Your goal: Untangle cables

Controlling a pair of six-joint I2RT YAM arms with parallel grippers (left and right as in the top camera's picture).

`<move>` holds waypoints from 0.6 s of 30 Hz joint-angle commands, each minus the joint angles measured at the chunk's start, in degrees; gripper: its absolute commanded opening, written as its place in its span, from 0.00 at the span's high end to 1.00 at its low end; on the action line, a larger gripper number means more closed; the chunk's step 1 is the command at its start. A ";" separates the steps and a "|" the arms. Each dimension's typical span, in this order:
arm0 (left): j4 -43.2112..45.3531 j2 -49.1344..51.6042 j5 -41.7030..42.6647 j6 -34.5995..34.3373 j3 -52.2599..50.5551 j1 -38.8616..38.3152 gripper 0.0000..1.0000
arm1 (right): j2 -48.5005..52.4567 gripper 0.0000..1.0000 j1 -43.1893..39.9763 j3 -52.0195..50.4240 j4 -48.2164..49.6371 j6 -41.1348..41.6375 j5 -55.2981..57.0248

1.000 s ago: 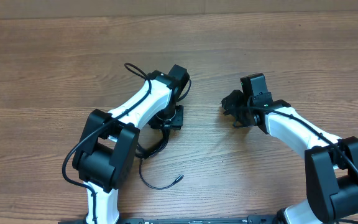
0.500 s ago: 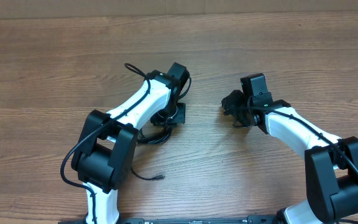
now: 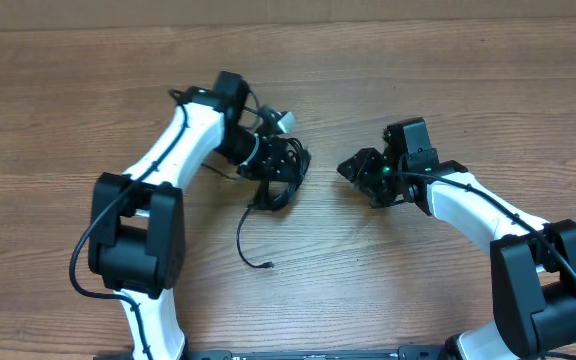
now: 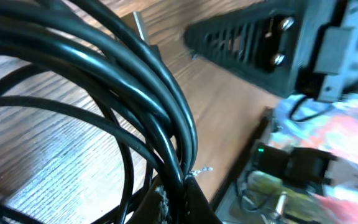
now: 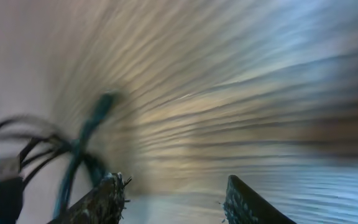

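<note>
Wood-grain table (image 3: 448,90); black cables (image 3: 268,195) bunched near centre, one loose end trailing on surface, small plug tip (image 3: 269,266).

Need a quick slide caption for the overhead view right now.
Left end effector lifts the bundled black cables, one plug end trailing on the table, while the right end effector moves in towards them.

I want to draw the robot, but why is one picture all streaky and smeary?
Right wrist view: motion blur streaks the table, and the cables look smeared. Left wrist view: the cables are sharp and shiny up close, the far background soft. Overhead view: evenly lit and clear.
</note>
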 commanded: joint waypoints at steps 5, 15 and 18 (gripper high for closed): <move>-4.11 0.72 9.75 12.11 1.36 6.93 0.96 | 0.22 0.46 0.04 -0.31 3.52 -8.72 -14.27; -1.51 0.74 -18.60 -4.76 1.16 8.37 0.96 | 0.22 0.44 1.75 -0.31 3.72 -6.54 -11.91; 0.04 0.74 -18.73 -9.14 1.11 8.26 0.88 | 0.22 0.44 3.34 -0.31 3.74 -2.84 -8.92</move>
